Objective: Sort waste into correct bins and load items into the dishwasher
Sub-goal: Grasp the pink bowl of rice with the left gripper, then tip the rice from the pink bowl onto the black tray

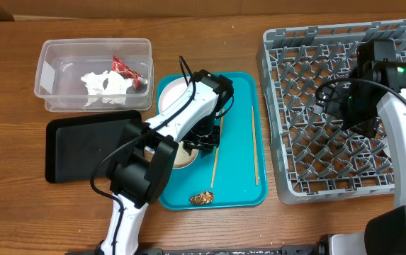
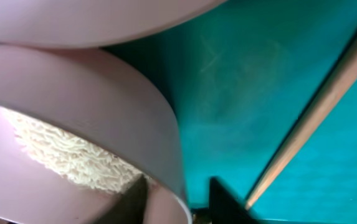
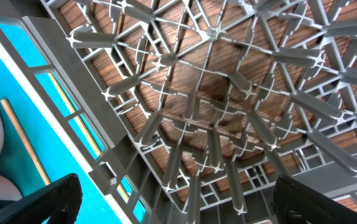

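- Our left tool [image 1: 204, 142] sits at the rim of the rice bowl [image 2: 103, 106], one finger [image 2: 228, 199] just outside its wall; we cannot tell whether it grips.
- A chopstick [image 2: 315, 112] lies just beside, on the teal tray [image 2: 240, 81].
- Our right tool [image 3: 181, 202] hangs released above the dish rack [image 3: 209, 93] on the worktop [image 1: 18, 212].

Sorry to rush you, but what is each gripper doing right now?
Left gripper: closing on the wall of the bowl holding rice.
Right gripper: open, empty, above the dish rack.
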You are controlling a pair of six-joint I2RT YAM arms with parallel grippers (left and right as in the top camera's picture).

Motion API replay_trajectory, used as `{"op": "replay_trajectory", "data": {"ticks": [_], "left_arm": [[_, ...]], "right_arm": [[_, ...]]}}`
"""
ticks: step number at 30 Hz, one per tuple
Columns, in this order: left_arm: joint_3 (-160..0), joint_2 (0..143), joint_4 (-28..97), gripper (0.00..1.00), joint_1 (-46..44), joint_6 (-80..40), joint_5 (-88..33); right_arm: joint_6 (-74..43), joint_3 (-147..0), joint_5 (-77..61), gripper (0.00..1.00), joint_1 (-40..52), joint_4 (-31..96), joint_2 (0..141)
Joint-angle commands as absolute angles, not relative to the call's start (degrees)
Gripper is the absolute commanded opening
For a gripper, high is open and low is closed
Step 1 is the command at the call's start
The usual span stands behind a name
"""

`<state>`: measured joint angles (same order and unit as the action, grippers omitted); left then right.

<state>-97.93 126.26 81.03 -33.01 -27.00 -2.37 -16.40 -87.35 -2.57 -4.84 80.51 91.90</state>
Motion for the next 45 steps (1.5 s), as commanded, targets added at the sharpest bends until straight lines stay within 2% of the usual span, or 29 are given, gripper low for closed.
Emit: {"op": "replay_trajectory", "data": {"ticks": [1,15,24,28,38,45], "left_arm": [[-98.67,126.52,80.93,0.04,-33.41,-27.51,-2.61],[-99.83,123.96,81.87,0.04,-33.34,-28.97,-0.51],[-100.31,109.84,81.19,0.04,-31.22,-29.19,2.35],[-100.31,102.59,80.53,0.04,-26.13,-29.17,2.42],[-99.50,98.63,81.45,0.04,-8.51,-11.14,-18.68],[-91.26,98.63,79.64,0.04,4.58,0.08,-35.05]], "right_arm": [[-15.88,-87.33,-2.70,1.00,-4.89,80.25,91.94],[-15.86,-87.33,-2.70,1.00,-4.89,80.31,91.94],[-15.84,-87.33,-2.68,1.00,-4.89,80.27,91.94],[-15.84,-87.33,-2.66,1.00,-4.89,80.27,91.94],[-15.11,-87.33,-2.66,1.00,-4.89,80.29,91.94],[-14.96,-87.33,-2.66,1.00,-4.89,80.27,91.94]]}}
